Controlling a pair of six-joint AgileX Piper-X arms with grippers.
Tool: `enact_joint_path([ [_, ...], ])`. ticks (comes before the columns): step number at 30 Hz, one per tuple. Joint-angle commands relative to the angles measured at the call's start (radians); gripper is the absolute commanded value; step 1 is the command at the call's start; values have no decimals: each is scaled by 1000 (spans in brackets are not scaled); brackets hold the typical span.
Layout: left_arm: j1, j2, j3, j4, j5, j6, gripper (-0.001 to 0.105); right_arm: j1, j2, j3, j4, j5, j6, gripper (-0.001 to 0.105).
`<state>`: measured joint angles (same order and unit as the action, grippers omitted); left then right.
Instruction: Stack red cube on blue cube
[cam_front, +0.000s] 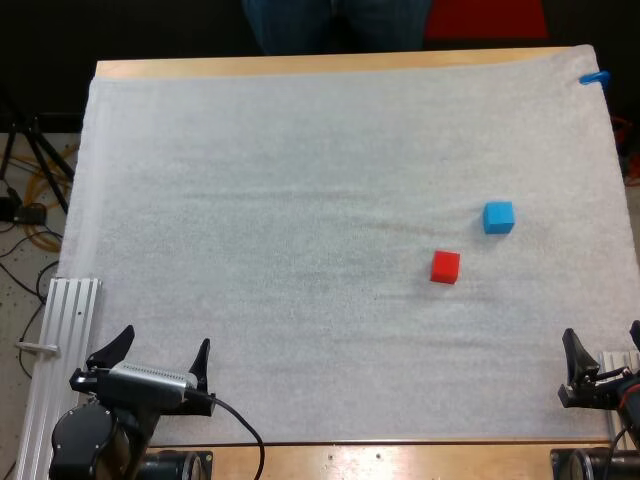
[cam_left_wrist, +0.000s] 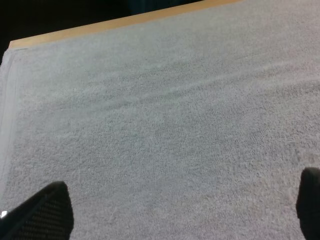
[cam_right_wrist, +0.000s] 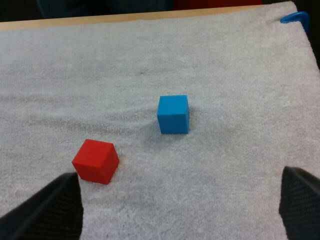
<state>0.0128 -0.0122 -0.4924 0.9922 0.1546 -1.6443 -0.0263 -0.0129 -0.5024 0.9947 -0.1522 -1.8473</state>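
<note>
Red cube (cam_front: 445, 267) is seen ahead-left of right gripper (cam_front: 603, 350), the nearer one, spread wide and empty | blue cube (cam_front: 498, 217) set near, just beyond | left gripper (cam_front: 160, 352) likewise spread

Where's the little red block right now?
High view: the red cube lies on the right side of the mat, just left of the blue cube, apart.

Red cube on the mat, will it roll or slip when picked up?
The red cube has flat faces and sharp edges, so it probably won't roll. It looks rigid and small, likely light. The fuzzy white mat should resist sliding if nudged.
</note>
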Motion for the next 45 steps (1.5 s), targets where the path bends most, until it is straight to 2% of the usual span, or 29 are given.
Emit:
enact_joint_path([
  [1,3,-138,-5,-8,-9,-11,87,-4,-38,-4,-3,-8,-3,78],
  [22,3,-137,-5,-8,-9,-15,87,-4,-38,-4,-3,-2,4,78],
  [27,-2,-123,-22,-12,55,-34,87,-4,-8,-23,2,-2,4,78],
  [29,-26,-94,-53,-12,82,-37,87,-4,27,-53,13,-2,4,78],
  [37,-148,89,-210,-12,95,-33,87,-4,186,-196,34,-29,-12,78],
  [41,-223,222,-292,-10,172,-32,87,-4,259,-271,34,-63,-37,78],
  [45,-299,335,-368,13,187,-29,87,-4,317,-329,38,-103,-41,78],
])
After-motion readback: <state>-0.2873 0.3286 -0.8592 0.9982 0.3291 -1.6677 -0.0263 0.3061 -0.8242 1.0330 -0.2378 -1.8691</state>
